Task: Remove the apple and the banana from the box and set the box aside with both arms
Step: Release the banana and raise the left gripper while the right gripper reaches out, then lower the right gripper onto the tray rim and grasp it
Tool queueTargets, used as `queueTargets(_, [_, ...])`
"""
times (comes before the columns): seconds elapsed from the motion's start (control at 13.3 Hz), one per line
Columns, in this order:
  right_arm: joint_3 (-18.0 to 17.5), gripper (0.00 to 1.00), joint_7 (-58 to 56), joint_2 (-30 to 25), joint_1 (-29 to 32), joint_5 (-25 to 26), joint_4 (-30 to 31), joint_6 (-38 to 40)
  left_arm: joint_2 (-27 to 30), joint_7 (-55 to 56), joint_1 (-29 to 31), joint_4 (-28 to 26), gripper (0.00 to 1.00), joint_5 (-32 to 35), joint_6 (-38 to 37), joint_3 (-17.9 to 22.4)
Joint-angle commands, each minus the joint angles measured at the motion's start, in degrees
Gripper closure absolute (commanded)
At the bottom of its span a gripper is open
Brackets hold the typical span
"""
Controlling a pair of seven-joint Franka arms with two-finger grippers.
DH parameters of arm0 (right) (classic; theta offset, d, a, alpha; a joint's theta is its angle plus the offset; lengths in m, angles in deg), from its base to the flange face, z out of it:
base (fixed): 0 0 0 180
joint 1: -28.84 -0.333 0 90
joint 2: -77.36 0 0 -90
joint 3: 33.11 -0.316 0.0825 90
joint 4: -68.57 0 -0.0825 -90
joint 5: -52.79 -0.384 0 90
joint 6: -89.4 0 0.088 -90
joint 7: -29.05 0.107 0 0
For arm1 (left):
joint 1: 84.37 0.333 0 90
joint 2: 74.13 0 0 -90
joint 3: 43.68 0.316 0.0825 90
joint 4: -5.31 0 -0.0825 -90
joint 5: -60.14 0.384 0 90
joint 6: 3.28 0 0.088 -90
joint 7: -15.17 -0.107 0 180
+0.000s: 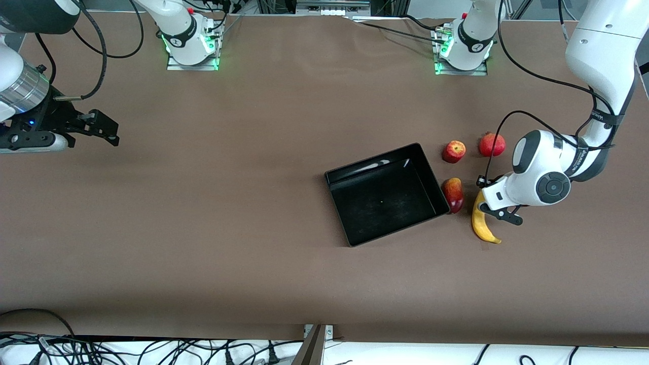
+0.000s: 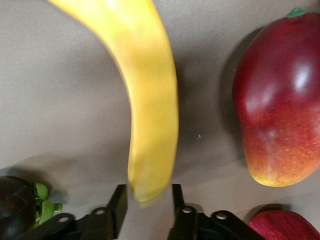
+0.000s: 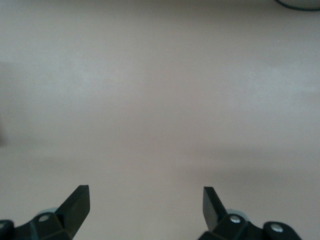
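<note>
The black box (image 1: 355, 177) lies open and empty mid-table. The yellow banana (image 1: 482, 228) lies on the table beside it, toward the left arm's end. My left gripper (image 1: 487, 207) is low over the banana's farther end. In the left wrist view my left gripper (image 2: 148, 202) is partly open, with the banana's (image 2: 150, 100) tip between its fingers. The red apple with yellow patches (image 1: 454, 151) sits farther from the camera, by the box's corner. My right gripper (image 1: 107, 133) waits open and empty over bare table at the right arm's end; it also shows in the right wrist view (image 3: 146, 200).
A red mango (image 1: 453, 194) (image 2: 280, 100) lies between the box and the banana. A round red fruit (image 1: 492, 144) sits beside the apple. A dark mangosteen with green leaves (image 2: 17, 210) lies close to the left gripper.
</note>
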Motion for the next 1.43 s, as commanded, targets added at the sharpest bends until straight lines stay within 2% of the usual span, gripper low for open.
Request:
queueTargets(0.0, [-0.15, 0.00, 0.29, 0.03, 0.09, 0.45, -0.78, 0.56, 3.96, -0.23, -0.07, 2.40, 0.00, 0.26, -3.84, -0.71])
queueTargets(0.08, [-0.15, 0.00, 0.29, 0.03, 0.09, 0.37, -0.78, 0.56, 4.67, -0.57, -0.59, 5.21, 0.00, 0.17, -8.56, -1.41])
queueTargets(0.3, [-0.15, 0.00, 0.29, 0.03, 0.09, 0.45, -0.78, 0.56, 5.73, 0.30, -0.51, 18.73, 0.00, -0.10, -24.29, -6.41])
queueTargets(0.45, [-0.15, 0.00, 0.29, 0.03, 0.00, 0.45, -0.78, 0.56, 6.70, 0.48, -0.51, 26.30, 0.00, -0.10, -30.81, -8.88])
queueTargets(0.6, [-0.15, 0.00, 0.29, 0.03, 0.00, 0.45, -0.78, 0.47, 9.49, -0.13, -0.68, 30.63, 0.00, -0.10, -35.04, -10.03])
queueTargets(0.68, [-0.15, 0.00, 0.20, -0.06, 0.00, 0.37, -0.78, 0.64, 12.47, 0.30, -1.21, 30.29, 0.00, -1.66, -35.32, -9.60])
queueTargets(0.75, [-0.33, 0.00, 0.12, -0.06, -0.17, 0.19, -0.78, 0.65, 15.20, 1.08, -2.78, 29.25, 0.00, -4.73, -35.24, -6.64])
queueTargets(0.9, [-0.42, 0.00, -0.66, 0.28, -2.01, 0.10, -0.60, 0.65, 21.27, 10.35, -12.32, 24.43, 0.00, -13.41, -31.83, 9.31])
queueTargets(0.98, [-0.42, 0.00, -0.68, 1.94, -4.72, 0.88, -0.77, 0.73, 24.16, 11.89, -16.90, 19.62, 0.00, -14.59, -28.24, 15.48])
queueTargets(1.06, [-0.42, 0.00, -0.41, 3.35, -6.75, 1.24, -0.17, 1.69, 28.20, 11.90, -20.51, 14.61, 0.00, -14.51, -23.42, 19.54])
queueTargets(1.13, [-0.59, 0.00, -0.59, 5.89, -8.07, 1.24, 0.10, 3.79, 32.50, 11.82, -21.94, 9.25, 0.00, -14.51, -20.24, 20.54])
queueTargets(1.21, [-0.59, 0.00, -0.59, 7.39, -10.00, 0.90, -0.42, 4.42, 34.02, 11.82, -22.04, 7.37, 0.00, -14.43, -19.25, 20.47])
queueTargets(1.36, [-0.59, 0.00, -0.50, 10.73, -14.65, -0.07, -0.77, -0.03, 33.60, 10.94, -21.78, 7.79, 0.00, -14.60, -19.59, 20.29])
